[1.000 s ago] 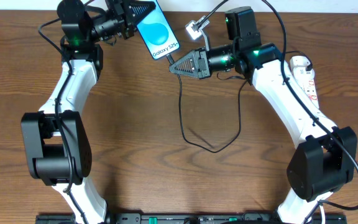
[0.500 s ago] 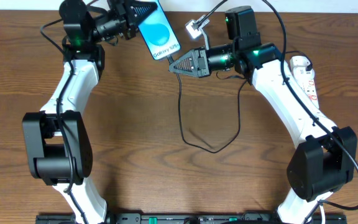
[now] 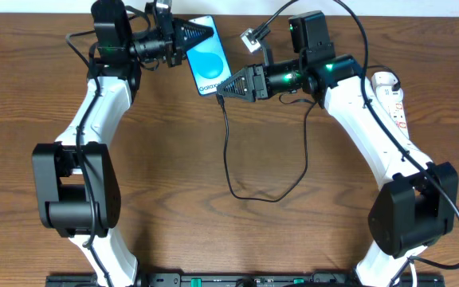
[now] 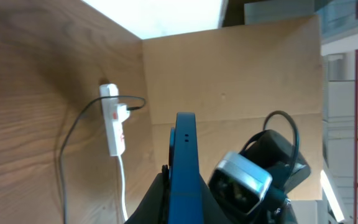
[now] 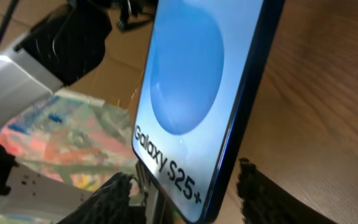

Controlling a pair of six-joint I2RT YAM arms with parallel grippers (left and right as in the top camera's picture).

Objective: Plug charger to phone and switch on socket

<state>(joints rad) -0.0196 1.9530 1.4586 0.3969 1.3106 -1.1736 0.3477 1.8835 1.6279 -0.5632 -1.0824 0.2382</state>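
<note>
- Nearest the arms' bases, the charger (image 3: pixel 228 151) lies in a slack loop on the wooden table (image 3: pixel 158 175). That spare length lets the plug end be steered without the cable pulling taut.
- Further out on the right, the socket (image 3: pixel 393 97), a white power strip, lies flat beside the right arm, well apart from both grippers. The left wrist view shows a black plug seated in it. Its switch is too small to read, and I judge that step not yet reached.
- From the loop the cable climbs off the table to the right gripper (image 3: pixel 226 88). I judge this gripper to be letting go of the plug end, since its fingers are opening. In its own wrist view the fingers (image 5: pixel 263 193) sit either side of the phone's bottom edge. A pale piece low between them may be the plug, but whether it has entered the port cannot be told.
- The phone (image 3: pixel 208 64) is, by my reading, held up off the table with its screen upward. Its lettered bottom edge is turned toward the right gripper so the port faces the plug.
- Farthest, the left gripper (image 3: pixel 200 33) is clamped on the phone's top end. In the left wrist view the phone rises edge-on from between its fingers. Gripping there braces the phone against the push of the plug and leaves the port end bare.
</note>
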